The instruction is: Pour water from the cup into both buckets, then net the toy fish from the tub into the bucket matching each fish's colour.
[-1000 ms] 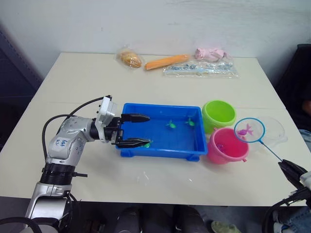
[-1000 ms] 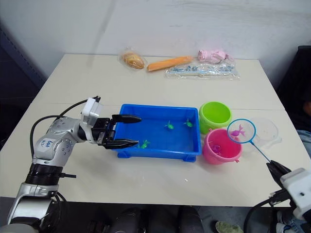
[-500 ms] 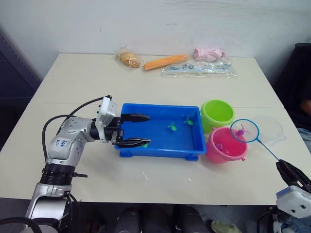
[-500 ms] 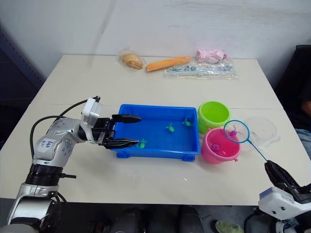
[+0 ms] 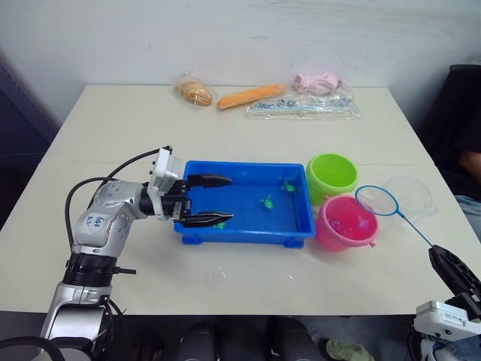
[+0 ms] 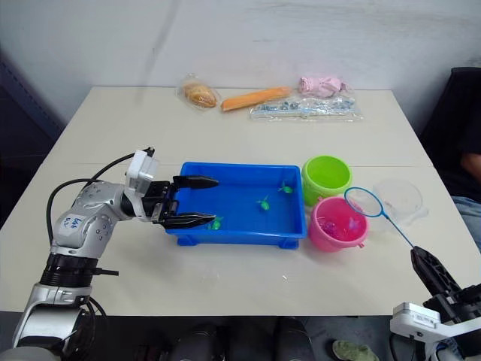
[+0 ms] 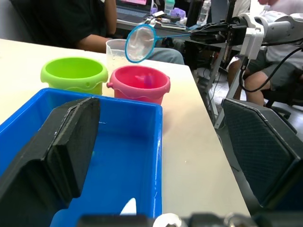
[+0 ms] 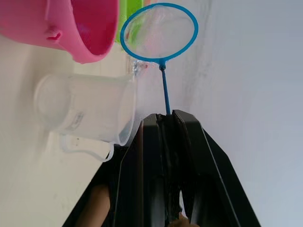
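**Net held over the pink bucket**

The right gripper [image 8: 165,118] pinches the net [image 5: 376,200] by its thin stick; the light, springy hoop hangs above the pink bucket [image 5: 345,222], right of the tub [image 5: 242,235]. The left gripper [image 5: 218,200] gapes wide over the tub's left end.

Cream tabletop [image 5: 225,143] carries everything. Blue tub [image 5: 242,235] sits flat near front middle. Lime green bucket [image 5: 331,176] just beside tub's right end, pink bucket [image 5: 344,224] nearer front edge, the two touching or nearly so. Clear cup [image 5: 412,197] stands upright right of both buckets. Along far edge: bagged bread roll [image 5: 195,92], orange carrot-like item [image 5: 252,95], clear plastic bag [image 5: 304,107] lying flat, pink crumpled bundle [image 5: 319,81] by bag's far side.
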